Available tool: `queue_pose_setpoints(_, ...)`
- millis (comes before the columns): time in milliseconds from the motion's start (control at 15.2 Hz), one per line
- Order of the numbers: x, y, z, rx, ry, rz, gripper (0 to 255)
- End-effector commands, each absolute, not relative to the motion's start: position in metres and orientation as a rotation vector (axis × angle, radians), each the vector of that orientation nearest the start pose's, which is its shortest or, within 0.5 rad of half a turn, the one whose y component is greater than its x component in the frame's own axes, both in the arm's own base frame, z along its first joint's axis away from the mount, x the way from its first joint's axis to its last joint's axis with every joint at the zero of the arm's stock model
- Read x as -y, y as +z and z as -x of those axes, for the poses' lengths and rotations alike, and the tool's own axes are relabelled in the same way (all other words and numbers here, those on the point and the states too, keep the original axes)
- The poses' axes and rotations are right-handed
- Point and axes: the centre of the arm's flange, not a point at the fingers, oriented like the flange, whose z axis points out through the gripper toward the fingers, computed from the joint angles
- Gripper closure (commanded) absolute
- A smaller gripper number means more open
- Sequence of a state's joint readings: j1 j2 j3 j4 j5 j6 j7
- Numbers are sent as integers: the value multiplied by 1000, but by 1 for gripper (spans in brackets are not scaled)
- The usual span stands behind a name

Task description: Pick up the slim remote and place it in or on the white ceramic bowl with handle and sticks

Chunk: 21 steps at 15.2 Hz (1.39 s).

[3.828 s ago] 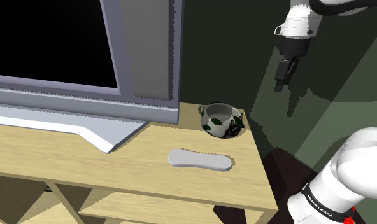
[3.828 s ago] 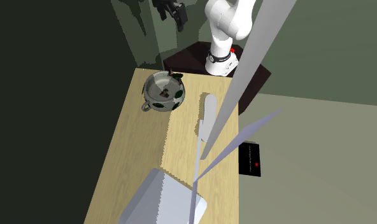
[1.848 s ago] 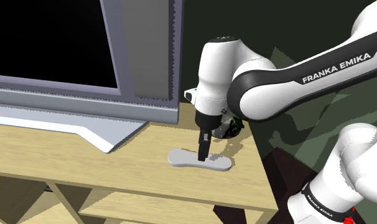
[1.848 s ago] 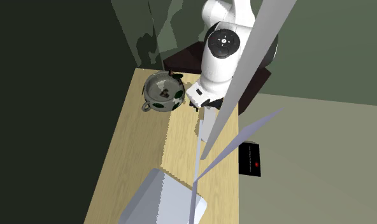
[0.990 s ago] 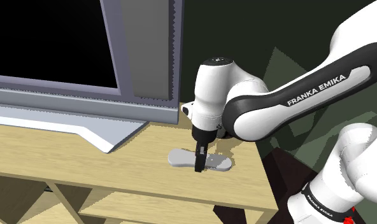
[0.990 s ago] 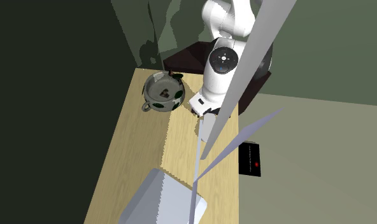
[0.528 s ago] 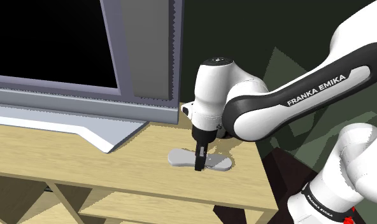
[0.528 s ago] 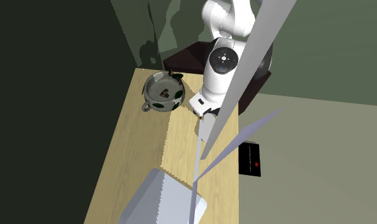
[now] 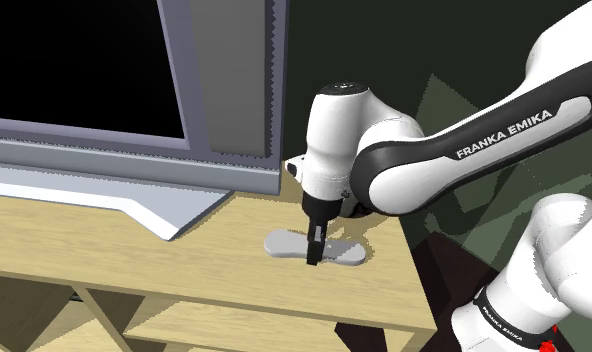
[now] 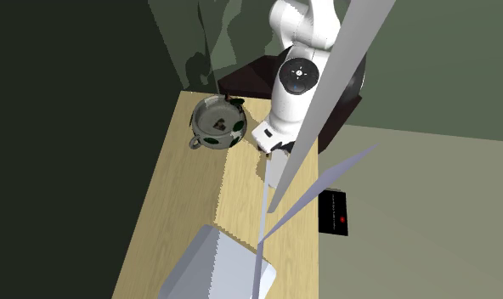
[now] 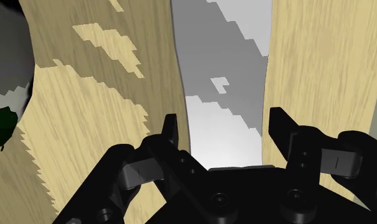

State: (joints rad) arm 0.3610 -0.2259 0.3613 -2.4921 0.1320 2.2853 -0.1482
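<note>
Lifted slightly, claw (image 9: 314,258) clasps slim remote (image 11: 224,70) edges.

TV (image 9: 104,70) walls off the shoulder view's left, bowl (image 10: 216,140) near the remote (image 9: 346,251), bare table (image 9: 184,270) between TV and remote.

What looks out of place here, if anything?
Nothing much. The flat pale grey remote is clasped by the black gripper, and the round grey bowl with dark green spots stands upright. One oddity: a flat black box with a red dot lies on the grey floor beside the wooden table.
</note>
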Motion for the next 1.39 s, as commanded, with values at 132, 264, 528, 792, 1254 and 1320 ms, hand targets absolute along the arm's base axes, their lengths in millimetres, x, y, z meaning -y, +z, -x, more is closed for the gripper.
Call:
queue_pose_setpoints(132,-299,386,-334,1180,-4,2887,255)
queue_pose_setpoints(264,-299,396,-334,1180,-4,2887,255)
queue_pose_setpoints(528,-299,418,-334,1180,-4,2887,255)
queue_pose_setpoints(792,-299,439,-334,1180,-4,2887,255)
queue_pose_setpoints(1254,-299,476,-334,1180,-4,2887,255)
queue_pose_setpoints(1320,-299,481,-334,1180,-4,2887,255)
